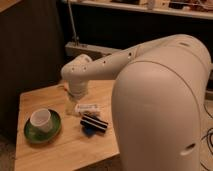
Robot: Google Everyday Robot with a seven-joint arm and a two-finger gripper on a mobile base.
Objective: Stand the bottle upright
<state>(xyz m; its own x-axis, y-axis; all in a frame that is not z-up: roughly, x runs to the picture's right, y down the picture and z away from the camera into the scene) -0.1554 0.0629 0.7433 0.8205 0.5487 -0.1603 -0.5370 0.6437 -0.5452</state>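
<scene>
The bottle [88,107] lies on its side on the wooden table [35,100]; it is small and whitish with a pale label, and sits just behind the black striped object [94,123]. My gripper [70,103] hangs down from the white wrist [76,76], well above the table at the bottle's left end. I cannot tell whether it touches the bottle. The arm sweeps across the view from the right.
A white cup [40,119] stands on a green plate [31,134] at the table's front left. The arm's large white body [160,110] fills the right side and hides that part of the table. A dark cabinet and a shelf stand behind.
</scene>
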